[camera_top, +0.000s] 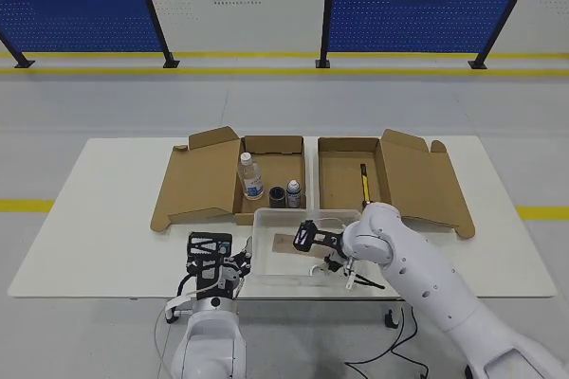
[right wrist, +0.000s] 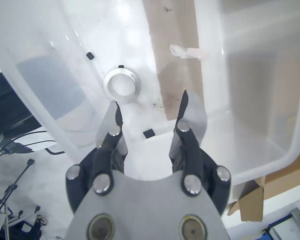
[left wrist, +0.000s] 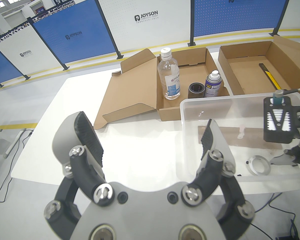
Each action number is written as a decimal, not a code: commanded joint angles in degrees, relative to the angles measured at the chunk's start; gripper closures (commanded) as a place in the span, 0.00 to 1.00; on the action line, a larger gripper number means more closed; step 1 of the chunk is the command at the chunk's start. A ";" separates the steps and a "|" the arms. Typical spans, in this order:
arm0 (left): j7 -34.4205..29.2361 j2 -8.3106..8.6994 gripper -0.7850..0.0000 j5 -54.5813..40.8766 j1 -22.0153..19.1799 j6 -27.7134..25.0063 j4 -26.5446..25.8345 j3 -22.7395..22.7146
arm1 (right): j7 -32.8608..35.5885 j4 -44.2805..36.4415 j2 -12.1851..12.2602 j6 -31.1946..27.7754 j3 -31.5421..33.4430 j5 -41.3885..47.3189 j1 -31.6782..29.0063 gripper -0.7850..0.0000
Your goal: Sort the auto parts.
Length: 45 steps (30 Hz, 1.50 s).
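Right wrist view: the right gripper is held over a clear plastic bin, its two fingers spread apart and clamped on nothing. One flat ring of bright metal is seen lying on the bin floor, just beyond the fingertips, and three small black squares are seen near it. In the left wrist view the left gripper is seen by the bin's side, its ribbed black pads set wide apart and empty. Two open cardboard boxes are shown in the top view. In the left box stand one transparent bottle, one black cylinder and one spray can. In the right box lies one long black-and-yellow tool.
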 commanded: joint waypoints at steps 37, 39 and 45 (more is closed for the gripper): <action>0.00 0.00 0.00 0.00 0.00 0.00 0.00 0.00 | -4.64 15.39 -5.99 -0.94 -10.41 2.04 6.94 1.00; 0.00 0.00 0.00 0.00 0.00 0.00 0.00 0.00 | -5.16 15.05 -5.87 -0.51 -9.63 2.47 7.21 1.00; 0.00 0.00 0.00 0.00 0.00 0.00 0.00 0.00 | -5.88 11.09 -4.39 1.38 -5.13 3.94 6.93 1.00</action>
